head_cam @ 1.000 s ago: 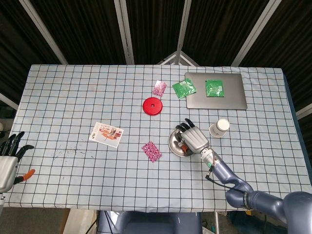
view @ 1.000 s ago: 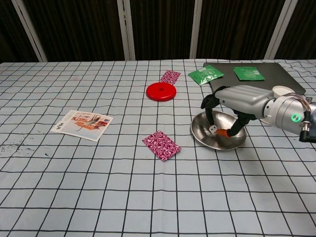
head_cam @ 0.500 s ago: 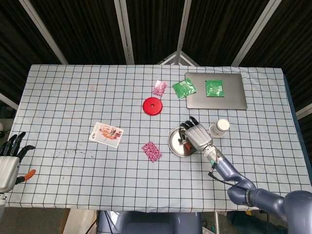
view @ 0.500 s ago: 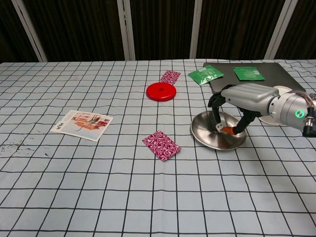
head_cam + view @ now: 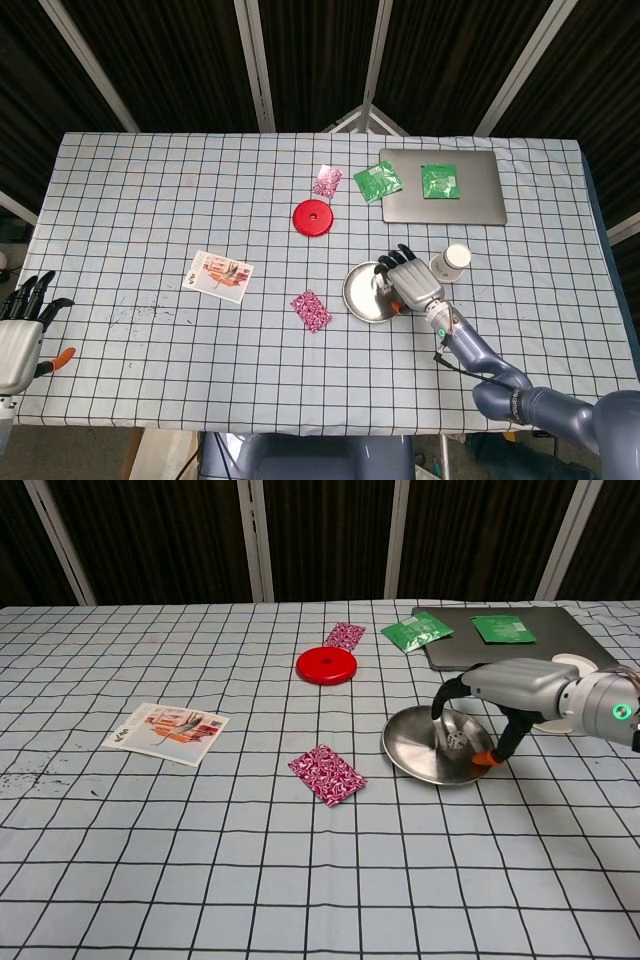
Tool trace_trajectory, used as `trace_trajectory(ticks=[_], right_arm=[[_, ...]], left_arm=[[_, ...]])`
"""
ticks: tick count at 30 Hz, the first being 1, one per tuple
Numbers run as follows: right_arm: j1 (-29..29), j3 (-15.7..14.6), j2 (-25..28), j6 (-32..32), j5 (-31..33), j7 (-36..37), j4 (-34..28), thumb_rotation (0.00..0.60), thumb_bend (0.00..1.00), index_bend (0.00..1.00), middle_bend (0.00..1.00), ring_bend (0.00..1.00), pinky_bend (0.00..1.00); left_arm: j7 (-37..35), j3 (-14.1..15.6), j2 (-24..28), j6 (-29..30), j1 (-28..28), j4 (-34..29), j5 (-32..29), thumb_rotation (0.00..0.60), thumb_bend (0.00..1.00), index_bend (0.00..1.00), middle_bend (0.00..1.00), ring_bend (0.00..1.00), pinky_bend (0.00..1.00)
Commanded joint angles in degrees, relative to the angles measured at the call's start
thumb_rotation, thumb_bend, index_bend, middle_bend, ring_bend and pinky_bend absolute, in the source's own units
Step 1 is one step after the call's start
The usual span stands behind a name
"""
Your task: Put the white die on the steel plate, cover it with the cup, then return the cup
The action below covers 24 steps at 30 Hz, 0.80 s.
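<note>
The steel plate sits right of the table's middle. The white die lies inside it, towards its right side. My right hand hovers over the plate's right rim with its fingers spread downward, and nothing is between them. The die sits apart from the fingers, under the hand. The white paper cup stands upside down just right of the hand, partly hidden by it in the chest view. My left hand hangs off the table's left edge, fingers apart and holding nothing.
A red disc lies behind the plate. A grey laptop with a green packet on it is at the back right, another green packet beside it. Two pink patterned packets and a printed card lie around.
My right hand has drawn back to the right from over the plate's middle. The die, earlier between its fingers, now lies free in the plate. The plate shifted slightly left.
</note>
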Motion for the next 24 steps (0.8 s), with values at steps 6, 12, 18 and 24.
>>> trace_trajectory(ticks=[6, 12, 18, 24], right_arm=[[-0.86, 1.28, 1.87, 4.25, -0.91, 1.60, -2.55, 0.600, 0.22, 0.22, 0.18, 0.12, 0.00], [-2.08, 3.44, 4.54, 8.99, -1.45, 4.87, -4.36, 0.600, 0.22, 0.22, 0.18, 0.12, 0.00], [-3.10, 4.40, 7.17, 10.36, -0.09, 4.82, -2.49, 0.600, 0.22, 0.22, 0.18, 0.12, 0.00], [-3.95, 3.56, 8.45, 7.61, 2.39, 4.92, -0.19, 0.600, 0.22, 0.22, 0.18, 0.12, 0.00]], left_arm=[[-0.02, 0.03, -0.02, -0.02, -0.03, 0.05, 0.04, 0.600, 0.24, 0.30, 0.00, 0.00, 0.13], [-0.01, 0.21, -0.03, -0.18, -0.09, 0.04, 0.27, 0.600, 0.24, 0.30, 0.00, 0.00, 0.13], [0.16, 0.29, -0.04, 0.00, 0.01, -0.03, 0.39, 0.600, 0.24, 0.30, 0.00, 0.00, 0.13], [0.66, 0.27, -0.23, -0.19, -0.07, -0.11, 0.22, 0.600, 0.24, 0.30, 0.00, 0.00, 0.13]])
